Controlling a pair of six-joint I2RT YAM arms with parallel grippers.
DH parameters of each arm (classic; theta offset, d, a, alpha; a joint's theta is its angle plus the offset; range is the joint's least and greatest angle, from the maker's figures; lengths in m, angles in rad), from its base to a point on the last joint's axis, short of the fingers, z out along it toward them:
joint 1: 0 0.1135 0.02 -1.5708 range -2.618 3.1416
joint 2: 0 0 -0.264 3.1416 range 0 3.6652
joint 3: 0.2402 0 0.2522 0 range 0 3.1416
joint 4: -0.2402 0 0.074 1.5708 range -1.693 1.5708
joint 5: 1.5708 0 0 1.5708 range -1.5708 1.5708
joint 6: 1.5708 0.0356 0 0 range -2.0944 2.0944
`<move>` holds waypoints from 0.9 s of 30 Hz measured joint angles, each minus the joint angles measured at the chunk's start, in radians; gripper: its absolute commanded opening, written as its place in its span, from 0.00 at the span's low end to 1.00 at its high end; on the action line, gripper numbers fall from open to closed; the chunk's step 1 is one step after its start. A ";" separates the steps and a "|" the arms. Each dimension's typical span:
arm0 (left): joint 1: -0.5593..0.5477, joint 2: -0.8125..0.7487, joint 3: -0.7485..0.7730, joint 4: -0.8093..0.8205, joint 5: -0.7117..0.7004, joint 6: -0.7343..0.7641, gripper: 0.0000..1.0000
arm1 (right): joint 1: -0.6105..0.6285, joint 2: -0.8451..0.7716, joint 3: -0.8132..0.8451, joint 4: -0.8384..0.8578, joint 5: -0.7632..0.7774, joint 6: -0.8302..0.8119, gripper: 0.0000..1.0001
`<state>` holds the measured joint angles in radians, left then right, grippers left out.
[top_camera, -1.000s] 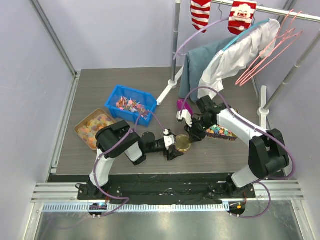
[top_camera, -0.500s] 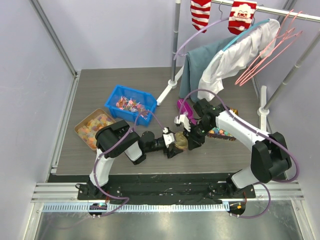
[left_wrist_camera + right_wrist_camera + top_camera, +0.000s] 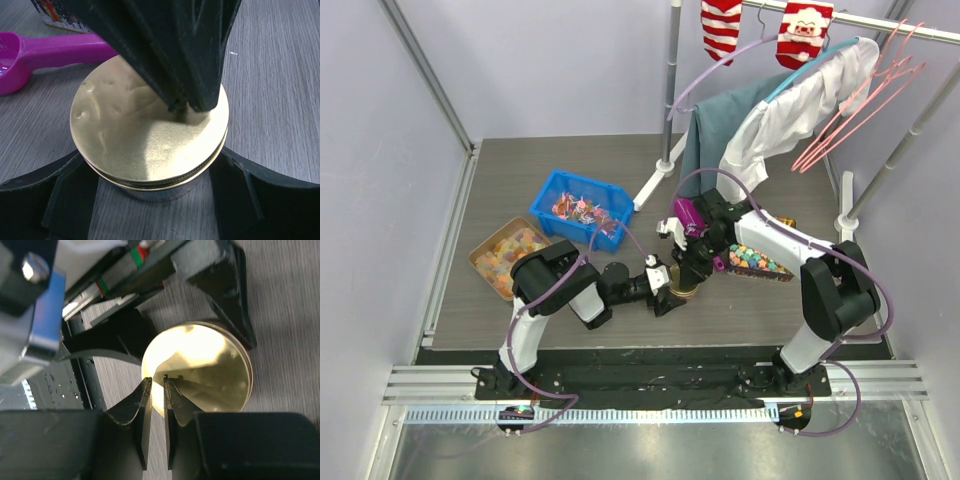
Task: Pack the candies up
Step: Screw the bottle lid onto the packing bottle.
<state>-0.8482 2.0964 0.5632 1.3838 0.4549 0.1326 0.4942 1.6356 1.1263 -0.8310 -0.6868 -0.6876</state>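
1. My right gripper (image 3: 157,380) is narrow, a slim gap with nothing in it; its tips rest on the gold lid (image 3: 145,130), toward the rim.
2. My left gripper (image 3: 150,170) stands wide, clamped around the jar (image 3: 150,192) below that lid; the jar is upright.
3. The purple scoop (image 3: 684,213) lies near the jar at twelve o'clock, closest to my right arm.
4. The candies (image 3: 582,210) sit in the blue bin (image 3: 548,188) at ten o'clock from the jar, well apart; the bin's long axis runs roughly nine to three.
5. My left arm is nearer the bin but busy; I judge the lid comes off first.
6. Bare table (image 3: 520,160) lies between jar and bin; a dark tray (image 3: 760,262) crowds three o'clock.
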 measured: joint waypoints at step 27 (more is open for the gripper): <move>0.000 0.001 0.002 0.000 -0.002 -0.002 0.82 | -0.015 0.147 0.164 0.056 0.039 -0.026 0.34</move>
<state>-0.8486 2.0975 0.5652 1.3834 0.4530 0.1303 0.4793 1.7828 1.2907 -0.7746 -0.6483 -0.7139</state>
